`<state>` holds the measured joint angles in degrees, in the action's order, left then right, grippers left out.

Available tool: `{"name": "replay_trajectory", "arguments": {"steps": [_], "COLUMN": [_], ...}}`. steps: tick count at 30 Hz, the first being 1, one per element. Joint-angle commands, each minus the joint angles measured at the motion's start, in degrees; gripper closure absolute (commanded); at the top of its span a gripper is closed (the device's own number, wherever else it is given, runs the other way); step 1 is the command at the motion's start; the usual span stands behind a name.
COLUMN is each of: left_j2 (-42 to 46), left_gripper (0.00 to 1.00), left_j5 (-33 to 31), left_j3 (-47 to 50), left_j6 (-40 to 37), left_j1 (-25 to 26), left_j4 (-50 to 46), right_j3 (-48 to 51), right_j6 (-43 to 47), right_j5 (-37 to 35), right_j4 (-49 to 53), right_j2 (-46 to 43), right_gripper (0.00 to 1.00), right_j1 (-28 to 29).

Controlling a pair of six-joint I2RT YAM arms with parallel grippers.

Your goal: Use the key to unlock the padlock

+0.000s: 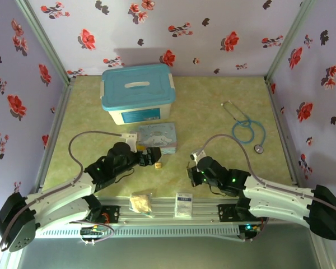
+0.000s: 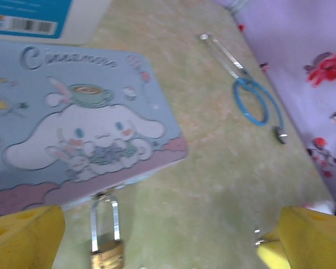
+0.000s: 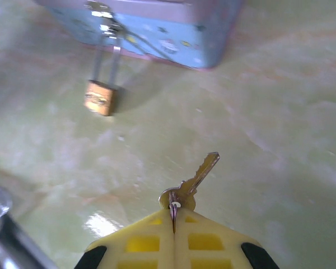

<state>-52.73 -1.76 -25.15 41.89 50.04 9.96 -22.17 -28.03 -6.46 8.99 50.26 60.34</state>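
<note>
Green tabletop (image 1: 213,129), floral walls (image 1: 224,17), padlock (image 3: 99,98)

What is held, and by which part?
The key, pinched by its head in the right jaws, blade sticking out. The left jaws stand open, empty.

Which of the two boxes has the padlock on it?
The flat pale-blue cartoon tin, not the taller teal-lidded storage box behind it; the brass padlock hangs from the tin's near edge.
</note>
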Motion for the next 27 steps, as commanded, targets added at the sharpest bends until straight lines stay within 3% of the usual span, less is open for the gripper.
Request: {"name": "replay_trajectory", "arguments": {"steps": [1,8,13,19,25,27], "left_j2": [0.46,-5.21,-12.0,-17.64,-17.24,-17.89], "left_gripper": [0.04,0.15,0.19,0.26,0.28,0.34], "left_j5": [7.62,11.09,15.71,19.42,19.43,19.43], "left_j3": [-0.91,-1.9,-4.77,-7.47,-7.47,-7.57], "left_j6": [-2.14,0.45,1.53,1.73,2.08,2.63], "left_j1": [0.11,0.12,0.66,1.27,1.37,1.38], "left_j4": [5.29,7.78,10.46,12.08,12.49,12.21], "right_j3": [-2.63,-5.71,-8.42,-9.55,-9.29,-9.27], "right_j6": [7.05,10.41,14.37,16.16,15.9,15.9], "right_j5": [6.03,9.98,13.01,11.21,10.46,9.79], "right_j4": [-5.52,-9.76,-6.1,-3.55,-4.93,-5.44], "right_j2": [-0.44,1.57,2.48,2.55,3.92,4.23], "right_gripper": [1.0,1.0,1.0,1.0,1.0,1.0], "right_j1": [-0.39,-0.39,-0.01,1.34,1.5,1.47]}}
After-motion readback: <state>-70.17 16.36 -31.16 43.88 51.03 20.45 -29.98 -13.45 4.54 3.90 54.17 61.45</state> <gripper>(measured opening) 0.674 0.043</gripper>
